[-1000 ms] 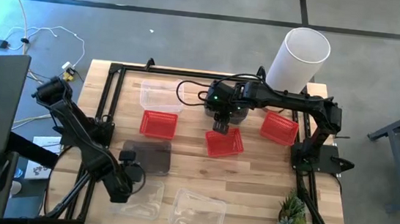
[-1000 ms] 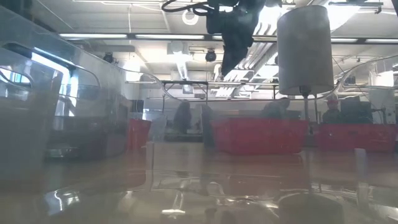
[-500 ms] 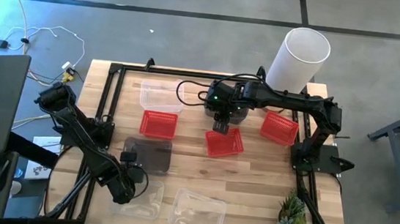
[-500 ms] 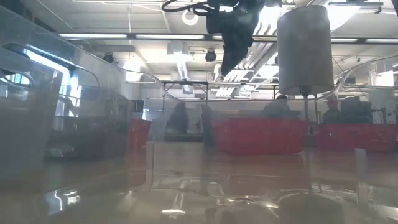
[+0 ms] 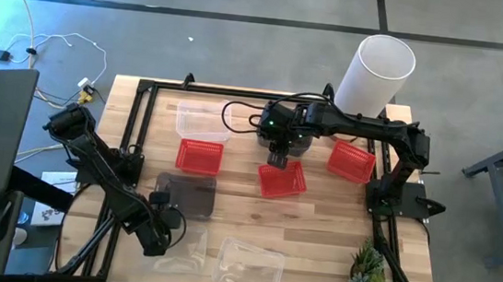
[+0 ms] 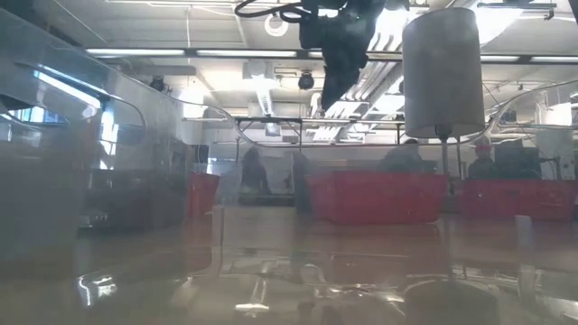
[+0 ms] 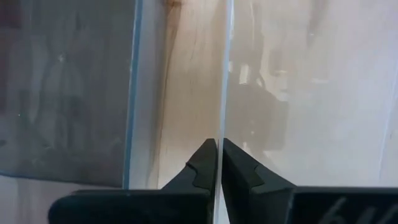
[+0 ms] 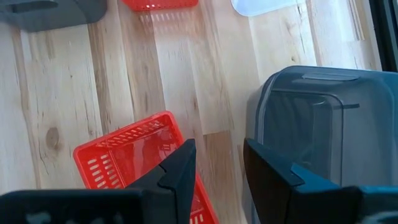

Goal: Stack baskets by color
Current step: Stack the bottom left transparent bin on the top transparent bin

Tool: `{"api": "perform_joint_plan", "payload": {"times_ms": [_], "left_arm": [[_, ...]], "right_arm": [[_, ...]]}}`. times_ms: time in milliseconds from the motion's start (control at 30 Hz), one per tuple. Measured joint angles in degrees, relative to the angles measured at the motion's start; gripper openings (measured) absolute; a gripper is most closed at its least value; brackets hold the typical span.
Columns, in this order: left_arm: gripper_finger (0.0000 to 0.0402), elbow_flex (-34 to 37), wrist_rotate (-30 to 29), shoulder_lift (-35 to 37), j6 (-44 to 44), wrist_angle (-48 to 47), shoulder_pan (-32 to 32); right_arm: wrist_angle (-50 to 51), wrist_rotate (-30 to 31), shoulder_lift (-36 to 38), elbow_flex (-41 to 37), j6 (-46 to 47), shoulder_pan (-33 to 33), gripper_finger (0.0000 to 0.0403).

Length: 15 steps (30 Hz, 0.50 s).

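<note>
Spreading across the wooden surface (image 5: 317, 231) are 3 red baskets in a row, clear ones, and two smoky grey baskets (image 5: 188, 197). Near the front-left edge, the left hand (image 5: 171, 232) is clamped on the thin wall of a clear basket (image 5: 181, 250). The right hand (image 5: 277, 159), fingers apart, hangs over the middle red basket (image 5: 283, 179).

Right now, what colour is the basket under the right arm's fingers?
Red basket, clearest in the right wrist view.
</note>
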State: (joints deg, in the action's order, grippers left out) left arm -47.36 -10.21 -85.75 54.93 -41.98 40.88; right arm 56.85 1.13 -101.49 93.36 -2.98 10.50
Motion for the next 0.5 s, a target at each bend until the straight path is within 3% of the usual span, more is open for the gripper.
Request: {"api": "perform_joint_plan", "payload": {"times_ms": [267, 500], "left_arm": [[0.0, -2.66, 0.6, 4.33, -0.35, 0.56, 0.02], [0.0, -5.44, -3.64, 11.06, -2.59, -4.06, -0.59]], "right_arm": [[-1.2, 0.0, -0.02, 0.0, -0.42, 0.0, 0.0121], [-2.27, 0.0, -0.02, 0.0, -0.46, 0.02, 0.0121]]}}
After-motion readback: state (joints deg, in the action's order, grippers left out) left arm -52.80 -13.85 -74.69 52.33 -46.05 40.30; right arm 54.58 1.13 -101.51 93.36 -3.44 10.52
